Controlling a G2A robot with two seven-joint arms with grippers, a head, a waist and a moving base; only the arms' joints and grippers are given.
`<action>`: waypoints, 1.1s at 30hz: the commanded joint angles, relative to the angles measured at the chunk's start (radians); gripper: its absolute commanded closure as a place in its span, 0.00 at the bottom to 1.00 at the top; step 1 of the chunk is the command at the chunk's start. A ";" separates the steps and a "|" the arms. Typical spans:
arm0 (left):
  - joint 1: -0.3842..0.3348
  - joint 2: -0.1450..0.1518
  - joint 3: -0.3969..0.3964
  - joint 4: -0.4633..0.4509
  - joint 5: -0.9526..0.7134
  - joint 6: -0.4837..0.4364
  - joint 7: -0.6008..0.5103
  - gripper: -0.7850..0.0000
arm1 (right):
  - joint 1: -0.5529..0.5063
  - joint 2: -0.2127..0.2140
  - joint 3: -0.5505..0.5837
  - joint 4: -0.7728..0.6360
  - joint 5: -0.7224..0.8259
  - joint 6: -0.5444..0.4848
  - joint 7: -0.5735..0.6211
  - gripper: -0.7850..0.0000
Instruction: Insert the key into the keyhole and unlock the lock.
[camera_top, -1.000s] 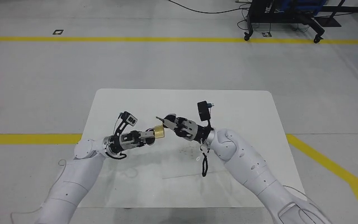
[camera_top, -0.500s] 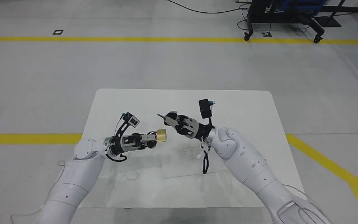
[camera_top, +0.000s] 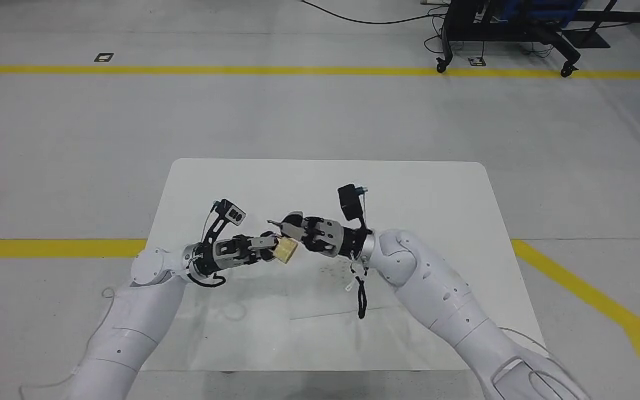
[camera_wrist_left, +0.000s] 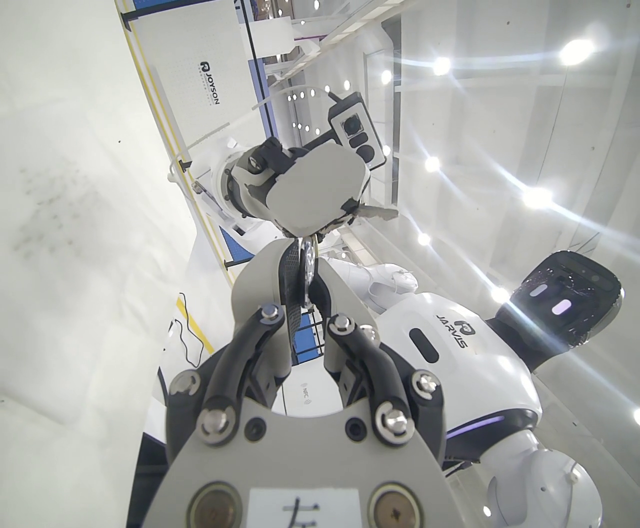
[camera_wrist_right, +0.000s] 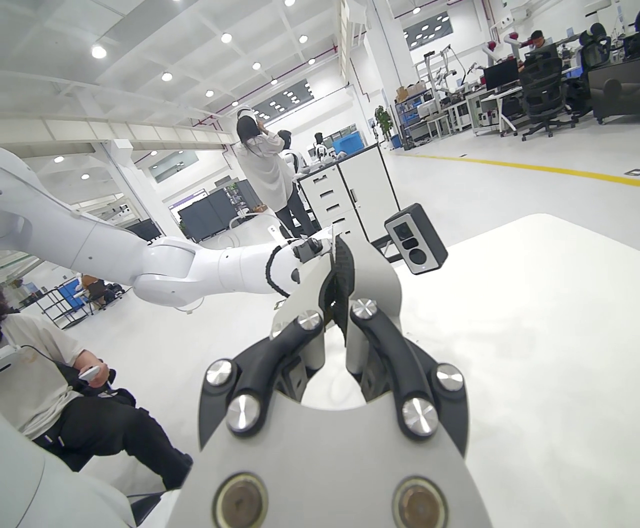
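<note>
Over the white table (camera_top: 430, 200) my left gripper (camera_top: 270, 246) is shut on a brass lock (camera_top: 286, 250), whose body sticks out past the fingertips. In the left wrist view a thin metal edge of the lock (camera_wrist_left: 306, 260) sits pinched between the left gripper (camera_wrist_left: 304, 265) fingers. My right gripper (camera_top: 292, 222) is just behind the lock, almost touching it, and is shut on a grey key (camera_wrist_left: 376, 213). The key's toothed blade sticks out sideways from the pads, beside the lock and not in it. The right gripper (camera_wrist_right: 340, 265) fingers are pressed together, holding the key.
A black cord (camera_top: 360, 290) hangs from my right forearm over the table's middle. A thin see-through sheet (camera_top: 300, 305) lies on the near part of the table. A black cart (camera_top: 510, 25) stands far back on the floor.
My right gripper has moved left and nearer with the key, closing on the lock. The lock has turned in the left gripper.
</note>
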 joint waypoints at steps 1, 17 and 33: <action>-0.001 -0.001 -0.001 0.003 0.006 -0.001 0.001 1.00 | -0.006 0.001 0.003 -0.010 -0.004 0.001 0.004 1.00; -0.002 -0.006 -0.018 0.020 0.002 0.004 -0.004 1.00 | -0.058 0.014 0.057 -0.082 -0.037 0.003 -0.004 1.00; -0.023 -0.008 -0.025 0.079 0.089 -0.033 0.092 1.00 | -0.099 0.021 0.064 -0.132 -0.036 0.022 0.015 1.00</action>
